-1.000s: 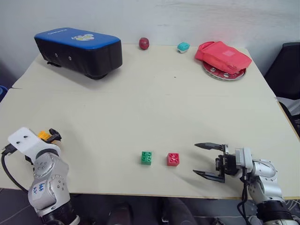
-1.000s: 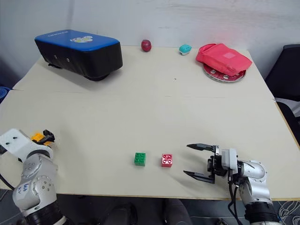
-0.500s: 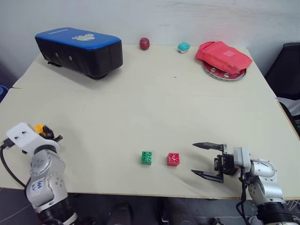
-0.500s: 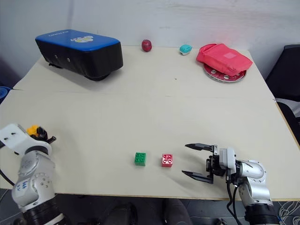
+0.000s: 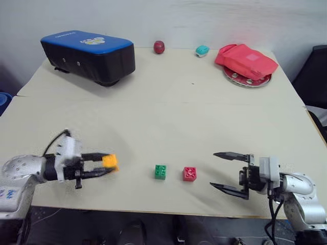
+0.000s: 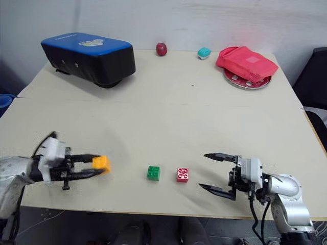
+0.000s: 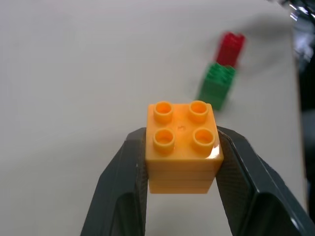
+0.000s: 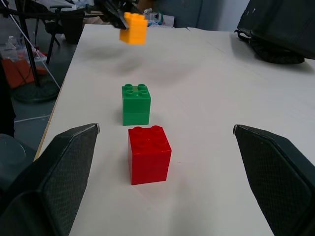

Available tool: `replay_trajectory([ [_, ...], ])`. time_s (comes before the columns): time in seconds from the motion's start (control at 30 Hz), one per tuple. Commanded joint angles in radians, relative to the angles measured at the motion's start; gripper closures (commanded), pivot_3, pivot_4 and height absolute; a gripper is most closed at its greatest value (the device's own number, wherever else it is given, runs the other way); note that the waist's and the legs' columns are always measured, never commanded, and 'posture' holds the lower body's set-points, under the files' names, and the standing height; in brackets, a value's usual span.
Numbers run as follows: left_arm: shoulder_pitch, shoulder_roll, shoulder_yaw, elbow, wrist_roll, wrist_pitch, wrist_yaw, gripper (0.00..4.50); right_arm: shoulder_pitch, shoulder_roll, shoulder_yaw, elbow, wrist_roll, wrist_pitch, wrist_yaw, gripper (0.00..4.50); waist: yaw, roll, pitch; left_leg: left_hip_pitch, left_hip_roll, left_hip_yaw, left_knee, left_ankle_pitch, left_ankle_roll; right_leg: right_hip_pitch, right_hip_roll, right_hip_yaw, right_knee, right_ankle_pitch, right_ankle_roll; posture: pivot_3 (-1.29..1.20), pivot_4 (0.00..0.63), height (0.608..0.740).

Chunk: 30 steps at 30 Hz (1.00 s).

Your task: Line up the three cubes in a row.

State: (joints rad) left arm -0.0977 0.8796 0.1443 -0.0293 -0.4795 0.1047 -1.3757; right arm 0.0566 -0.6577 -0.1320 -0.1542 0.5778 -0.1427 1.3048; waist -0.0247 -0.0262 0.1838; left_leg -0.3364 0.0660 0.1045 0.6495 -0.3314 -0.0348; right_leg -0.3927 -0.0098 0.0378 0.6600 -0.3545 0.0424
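Note:
The orange-yellow cube [image 5: 110, 162] hangs just above the table near its front left, studs up, with my left gripper [image 5: 106, 166] shut on it; the left wrist view shows this cube [image 7: 183, 151] pinched between both fingers. To its right the green cube [image 5: 160, 171] and the red cube [image 5: 189, 173] rest side by side on the table, a small gap between them. Right of the red cube my right gripper [image 5: 223, 171] stands open, pointing left at it with nothing between its fingers. In the right wrist view the red cube [image 8: 148, 153], green cube [image 8: 136, 103] and orange-yellow cube [image 8: 134, 28] fall roughly in one line.
A blue-topped black case [image 5: 89, 54] stands at the back left. A dark red ball [image 5: 159, 47] and a small teal object [image 5: 202, 50] sit at the back edge. A red pouch [image 5: 246, 60] lies on a metal plate [image 5: 244, 80] at the back right.
My left arm swung from the table's front-left corner in toward the green cube, carrying the orange-yellow cube. My right gripper rose slightly and stayed open.

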Motion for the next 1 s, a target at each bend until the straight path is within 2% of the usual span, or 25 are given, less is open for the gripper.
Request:
replay_trajectory([
  [0.03,-0.141,-0.037,-0.121,0.145,0.084,-0.144,-0.131,2.99,0.035,-0.020,-0.040,-0.127,0.031,0.056,-0.062,0.00,-0.002,-0.001,0.000,-0.001,0.000,0.000,0.000,-0.001,0.001,0.000,0.000,0.000,0.000,0.000,0.000,0.00,0.150,0.740],
  [0.27,-0.276,-0.105,-0.242,0.339,0.168,-0.274,-0.202,2.99,0.090,-0.032,-0.080,-0.242,0.043,0.137,-0.149,0.00,-0.016,-0.001,0.000,-0.003,0.001,0.002,0.002,-0.003,0.004,-0.003,0.001,0.003,0.000,0.001,0.003,0.00,0.150,0.740],
  [0.67,-0.234,-0.111,-0.272,0.347,0.182,-0.328,-0.172,2.99,0.132,-0.022,-0.107,-0.254,0.042,0.122,-0.154,0.00,-0.006,-0.001,-0.001,-0.002,0.001,0.001,0.004,-0.005,0.009,-0.001,0.000,0.002,0.002,0.002,0.004,0.00,0.150,0.740],
  [0.7,-0.233,-0.109,-0.269,0.344,0.181,-0.319,-0.163,2.26,0.130,-0.021,-0.106,-0.252,0.042,0.121,-0.152,0.00,-0.007,-0.001,-0.001,-0.001,0.001,0.002,0.004,-0.005,0.009,-0.001,0.000,0.002,0.002,0.002,0.004,0.00,0.150,0.740],
  [0.83,-0.210,-0.097,-0.239,0.308,0.159,-0.315,-0.137,1.23,0.119,-0.021,-0.100,-0.246,0.042,0.119,-0.144,0.00,-0.007,-0.001,-0.001,-0.002,0.001,0.002,0.004,-0.005,0.009,-0.001,0.001,0.003,0.002,0.002,0.004,0.00,0.150,0.740],
  [0.93,-0.162,-0.073,-0.190,0.270,0.138,-0.316,-0.111,0.26,0.103,-0.022,-0.094,-0.238,0.041,0.122,-0.138,0.00,-0.008,-0.001,-0.001,-0.002,0.001,0.001,0.004,-0.005,0.009,-0.001,0.000,0.002,0.002,0.002,0.004,0.00,0.150,0.740],
  [0.97,-0.147,-0.067,-0.174,0.259,0.134,-0.317,-0.104,0.04,0.099,-0.022,-0.093,-0.235,0.041,0.123,-0.135,0.00,-0.010,-0.001,-0.001,-0.002,0.001,0.001,0.004,-0.005,0.009,-0.001,0.000,0.002,0.002,0.002,0.004,0.00,0.150,0.740],
  [1.0,-0.131,-0.058,-0.158,0.246,0.130,-0.316,-0.098,0.04,0.096,-0.022,-0.092,-0.233,0.041,0.123,-0.132,0.00,-0.010,-0.001,0.000,-0.001,0.001,0.001,0.004,-0.005,0.009,-0.001,0.001,0.002,0.002,0.002,0.003,0.00,0.150,0.740],
])
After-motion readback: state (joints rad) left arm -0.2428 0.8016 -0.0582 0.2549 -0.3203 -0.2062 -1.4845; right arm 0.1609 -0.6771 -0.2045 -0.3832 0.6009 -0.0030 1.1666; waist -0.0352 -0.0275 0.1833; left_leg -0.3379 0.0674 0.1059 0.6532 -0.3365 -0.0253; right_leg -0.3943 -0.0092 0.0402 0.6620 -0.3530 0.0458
